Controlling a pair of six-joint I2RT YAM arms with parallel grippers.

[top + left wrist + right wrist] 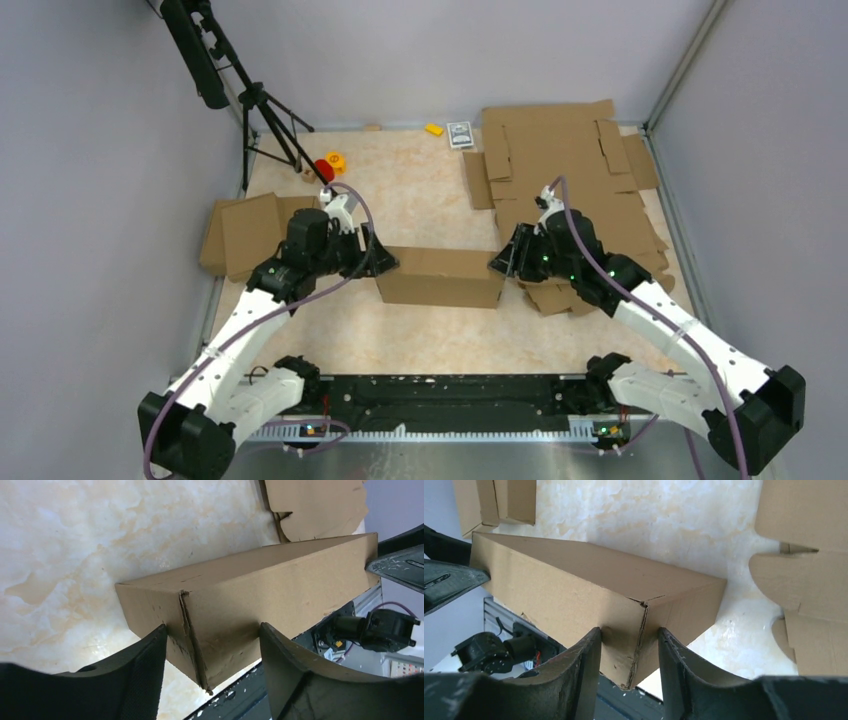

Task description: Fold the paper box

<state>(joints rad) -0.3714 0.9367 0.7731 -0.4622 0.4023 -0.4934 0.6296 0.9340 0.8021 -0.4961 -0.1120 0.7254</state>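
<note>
Folks, paper box [440, 275] is held up above mid-table, folded up. Right gripper [629, 635] is pinching its 3 o'clock corner, jaws narrow. Left gripper [212, 635] is straddling the 9 o'clock corner wider, can't tell if it's actually clamping.

Lighting: bright, even, diffuse, from overhead.
Shadows: soft, narrow band beneath the paper box [440, 277] at 6 o'clock.
Glare: pale table [75, 540] washed out toward 10 o'clock, left wrist view.
Focus: near fingers [135, 680] at 6 o'clock dark, slightly blurred.
</note>
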